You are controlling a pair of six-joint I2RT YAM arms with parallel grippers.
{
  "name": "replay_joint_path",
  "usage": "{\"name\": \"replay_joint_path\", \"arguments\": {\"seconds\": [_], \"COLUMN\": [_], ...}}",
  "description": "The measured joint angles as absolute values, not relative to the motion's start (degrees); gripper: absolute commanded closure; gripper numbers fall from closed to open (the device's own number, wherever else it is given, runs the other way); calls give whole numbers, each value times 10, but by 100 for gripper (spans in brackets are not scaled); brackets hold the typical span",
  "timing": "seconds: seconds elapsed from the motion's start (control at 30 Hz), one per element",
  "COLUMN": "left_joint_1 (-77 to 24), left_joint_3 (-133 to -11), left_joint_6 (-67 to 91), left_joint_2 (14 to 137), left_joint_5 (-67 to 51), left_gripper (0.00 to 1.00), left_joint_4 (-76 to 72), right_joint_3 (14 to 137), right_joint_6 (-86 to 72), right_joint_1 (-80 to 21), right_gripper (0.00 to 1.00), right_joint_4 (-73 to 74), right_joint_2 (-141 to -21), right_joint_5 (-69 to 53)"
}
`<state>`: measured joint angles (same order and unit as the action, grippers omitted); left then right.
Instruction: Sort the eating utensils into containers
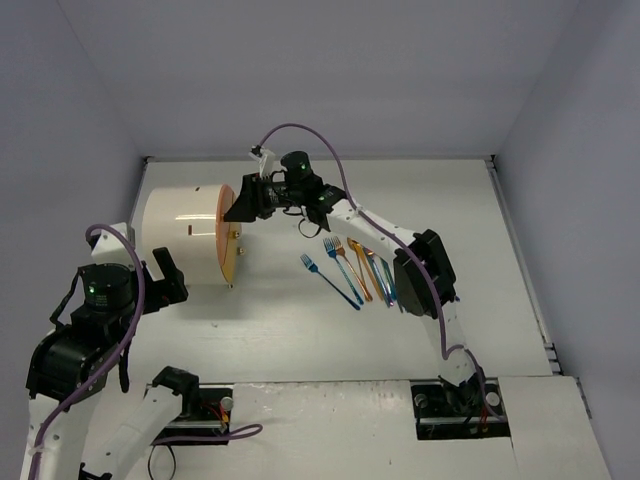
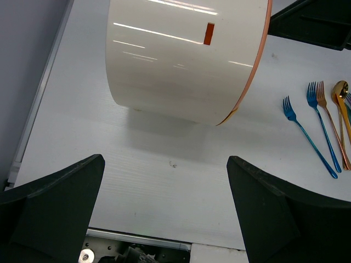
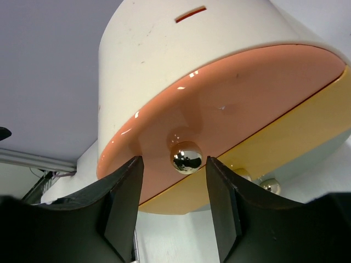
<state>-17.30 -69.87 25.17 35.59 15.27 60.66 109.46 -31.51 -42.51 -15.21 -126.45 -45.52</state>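
The containers are shut drawers in a cream-white drum cabinet point(image 1: 180, 232) lying on its side, with a round orange front point(image 3: 247, 87). My right gripper point(image 3: 174, 164) is at that front. Its black fingers stand on either side of the top shiny round knob point(image 3: 186, 156) with small gaps, so it is open. Several eating utensils lie in a row on the table right of the cabinet: a blue fork point(image 1: 330, 280), another blue fork point(image 2: 323, 126) and gold-copper pieces point(image 1: 360, 270). My left gripper point(image 2: 164, 181) hangs open over bare table near the cabinet's back end.
Two more brass knobs point(image 3: 269, 186) sit lower on the front, by a yellowish panel point(image 3: 285, 142). The right arm point(image 1: 420, 270) reaches over the utensil row. Grey walls close in the white table point(image 1: 300, 340) on three sides.
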Motion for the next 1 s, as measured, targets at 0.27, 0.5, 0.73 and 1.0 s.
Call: {"name": "replay_joint_path", "arguments": {"seconds": [0.27, 0.5, 0.73, 1.0], "left_joint_1": [-173, -173, -173, -173], "left_joint_3": [-699, -699, -699, -699], "left_joint_6": [252, 251, 252, 251], "left_joint_2": [356, 356, 356, 356], "left_joint_5": [153, 153, 153, 153], "left_gripper": [7, 7, 7, 7], "left_joint_4": [607, 607, 607, 607], "right_joint_3": [1097, 1097, 1094, 1093], "right_joint_6": [-315, -313, -310, -305], "right_joint_1": [-427, -427, -424, -424], "right_gripper": [71, 95, 59, 57], "right_joint_4": [-153, -157, -161, -161], "right_joint_2": [-1268, -1274, -1274, -1274], "right_joint_5": [-459, -463, -464, -466]}}
